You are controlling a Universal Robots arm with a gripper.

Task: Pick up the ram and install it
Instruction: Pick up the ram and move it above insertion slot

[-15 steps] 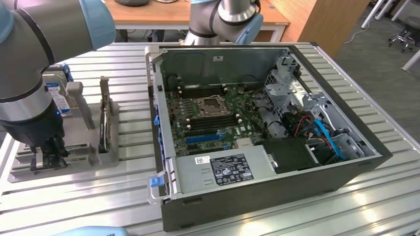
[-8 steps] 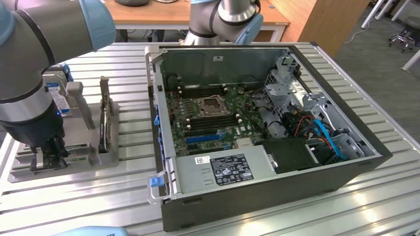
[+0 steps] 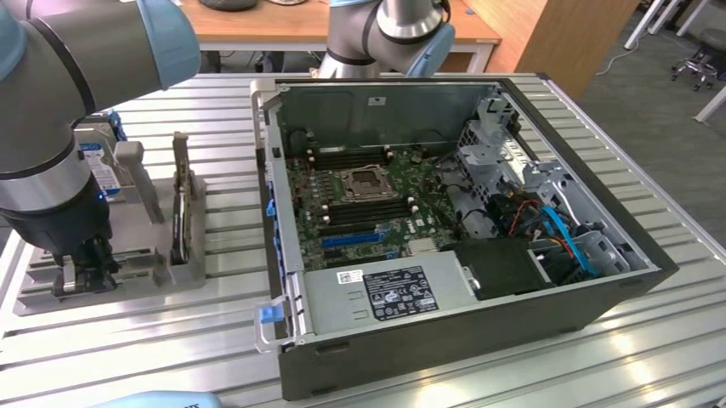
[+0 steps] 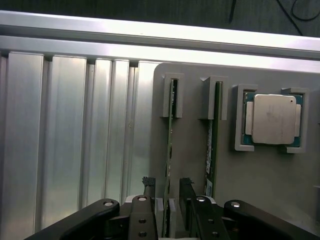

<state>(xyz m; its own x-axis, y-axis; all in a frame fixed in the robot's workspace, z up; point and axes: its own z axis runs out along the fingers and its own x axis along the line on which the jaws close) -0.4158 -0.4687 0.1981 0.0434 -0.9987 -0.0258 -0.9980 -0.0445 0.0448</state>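
Black-fingered, straddles the green ram [image 4: 170, 142] standing on edge in the grey holder [image 4: 190, 160], gripper [image 4: 167, 187] unclenched (gaps either side).

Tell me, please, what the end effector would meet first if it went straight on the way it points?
Probably the ram, standing on edge in the grey holder: the open end effector straddles it, so that stick lies first in line, though depth is unclear.
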